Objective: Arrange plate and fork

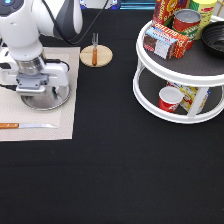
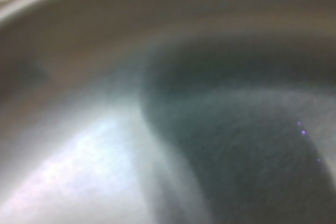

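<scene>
1. Black tablecloth [image 1: 115, 180] lies nearest in the exterior view. Beyond it, the knife [image 1: 25, 125] rests on the beige placemat [image 1: 55, 125]. On that same mat sits the plate [image 1: 47, 101], with the gripper [image 1: 40, 89] directly above it, low over the metal; we cannot tell how its jaws stand. The fork [image 1: 94, 49] lies on the wooden coaster [image 1: 102, 56], just beside the mat's far corner.
2. Wrist view: we see only the plate's [image 2: 97, 165] shiny surface, very close. We judge the plate should sit centred on the mat.
</scene>
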### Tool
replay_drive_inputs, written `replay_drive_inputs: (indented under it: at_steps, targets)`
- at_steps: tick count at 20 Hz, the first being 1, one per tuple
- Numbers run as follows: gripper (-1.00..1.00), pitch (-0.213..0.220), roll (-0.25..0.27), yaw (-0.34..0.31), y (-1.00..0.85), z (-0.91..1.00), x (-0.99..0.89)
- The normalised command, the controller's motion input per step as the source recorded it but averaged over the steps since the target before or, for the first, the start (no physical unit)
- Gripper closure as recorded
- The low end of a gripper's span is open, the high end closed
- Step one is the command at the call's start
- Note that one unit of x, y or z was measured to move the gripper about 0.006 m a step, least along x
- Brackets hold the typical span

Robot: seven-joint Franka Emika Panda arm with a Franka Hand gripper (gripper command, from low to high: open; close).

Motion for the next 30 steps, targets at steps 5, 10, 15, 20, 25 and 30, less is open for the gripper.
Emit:
replay_drive_inputs:
  at_steps: [5,10,15,20,25,30]
  targets:
    - [-1.0,0.057,0.1,0.0,-0.83,0.12,0.28]
    - [-1.0,0.068,0.089,0.0,-0.84,0.16,0.25]
    - [-1.0,0.061,0.091,0.0,-0.83,0.15,0.28]
    - [-1.0,0.128,0.059,0.095,-0.04,0.11,0.38]
    - [-1.0,0.119,0.0,0.194,0.65,0.18,0.21]
    - [-1.0,0.093,0.02,0.202,0.58,0.21,0.15]
